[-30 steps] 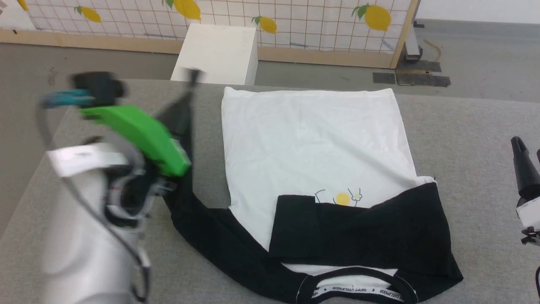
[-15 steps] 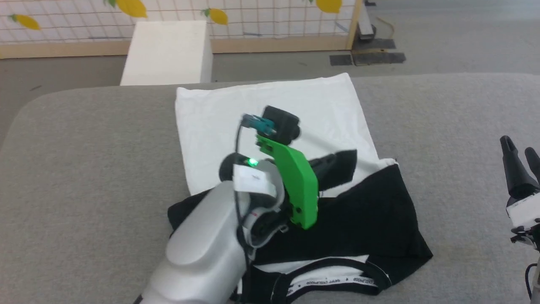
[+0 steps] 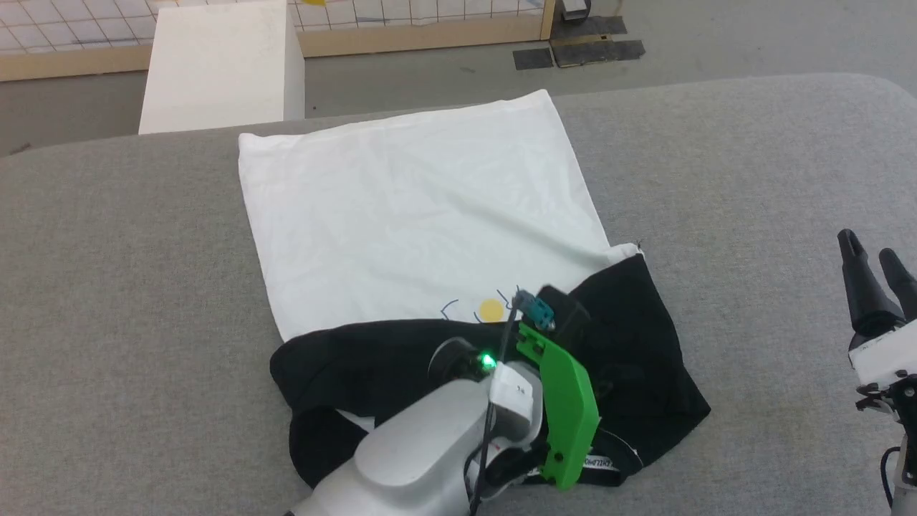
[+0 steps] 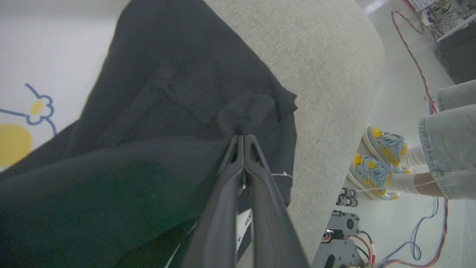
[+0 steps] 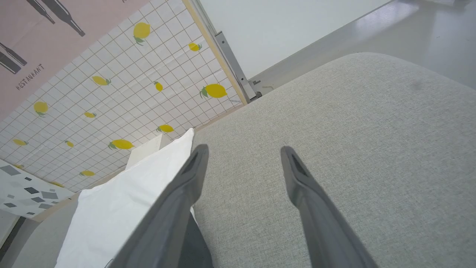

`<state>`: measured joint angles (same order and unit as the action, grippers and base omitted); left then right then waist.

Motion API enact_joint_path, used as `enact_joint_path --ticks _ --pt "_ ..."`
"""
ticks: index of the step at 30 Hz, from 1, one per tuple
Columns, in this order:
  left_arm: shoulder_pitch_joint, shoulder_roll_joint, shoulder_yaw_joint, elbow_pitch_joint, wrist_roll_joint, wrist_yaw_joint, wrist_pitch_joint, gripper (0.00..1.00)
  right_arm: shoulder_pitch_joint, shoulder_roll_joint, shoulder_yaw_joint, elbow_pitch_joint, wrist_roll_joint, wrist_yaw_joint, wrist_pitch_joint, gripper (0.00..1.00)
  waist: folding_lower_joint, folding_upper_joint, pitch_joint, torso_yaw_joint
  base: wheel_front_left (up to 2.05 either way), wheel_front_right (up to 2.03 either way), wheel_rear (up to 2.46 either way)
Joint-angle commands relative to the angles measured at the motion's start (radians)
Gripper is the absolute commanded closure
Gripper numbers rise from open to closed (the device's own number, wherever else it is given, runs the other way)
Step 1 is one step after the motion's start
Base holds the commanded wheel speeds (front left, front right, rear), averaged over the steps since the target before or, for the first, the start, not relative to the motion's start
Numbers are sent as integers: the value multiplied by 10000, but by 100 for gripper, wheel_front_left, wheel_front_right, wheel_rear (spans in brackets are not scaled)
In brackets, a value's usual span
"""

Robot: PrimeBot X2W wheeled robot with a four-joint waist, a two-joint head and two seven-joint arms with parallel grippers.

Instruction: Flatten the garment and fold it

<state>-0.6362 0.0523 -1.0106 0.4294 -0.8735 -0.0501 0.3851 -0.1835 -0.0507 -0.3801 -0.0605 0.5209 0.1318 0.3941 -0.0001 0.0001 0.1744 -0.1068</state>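
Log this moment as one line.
left jaws: shut on black sleeve | right jaws: open over table | T-shirt: sleeves across chest, body flat

We see a grey, cloth-covered table [image 3: 752, 179] with a rounded far right corner. On it lies the garment [image 3: 401, 215]. Its white body is spread flat with the hem close to the table's far edge, and its black sleeves are bunched across the near end.

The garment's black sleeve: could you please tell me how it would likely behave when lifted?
Probably floppy: the black sleeve bunches into a tuft where the left gripper pinches it. Likely light: the fingers' tips alone hold it. It should drape, judging by its rumpled folds across the garment.
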Motion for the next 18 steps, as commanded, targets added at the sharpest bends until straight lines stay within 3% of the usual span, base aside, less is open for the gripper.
enact_joint_path --ticks 1,2,4,7,11,15,18 --pt "74 -19 -206 174 -246 64 64 100 -10 5 18 24 45 -11 -77 0 1 -1 35 20 0 0 0" --pt "120 -19 -265 210 -436 53 54 100 -5 5 14 29 33 -11 -83 0 1 -1 42 37 0 0 0" --pt "189 -19 -425 269 -930 3 179 0 2 5 25 60 37 -11 -104 0 1 -1 30 78 0 0 0" --pt "121 -19 -513 101 -1695 -22 408 0 -4 5 33 132 19 -11 -98 0 1 -1 -32 175 0 0 0" --pt "-213 -19 130 -416 -2970 15 142 0 -18 5 45 169 -18 -11 -73 0 1 -1 -177 328 0 0 0" --pt "-945 34 1316 -488 -3254 119 -946 0 -6 5 74 127 -82 -11 -7 0 1 -1 -308 499 0 0 0" --pt "-1408 475 2380 -334 -3088 283 -2152 0 -28 5 129 120 -109 -11 28 0 1 -1 -397 593 0 0 0"
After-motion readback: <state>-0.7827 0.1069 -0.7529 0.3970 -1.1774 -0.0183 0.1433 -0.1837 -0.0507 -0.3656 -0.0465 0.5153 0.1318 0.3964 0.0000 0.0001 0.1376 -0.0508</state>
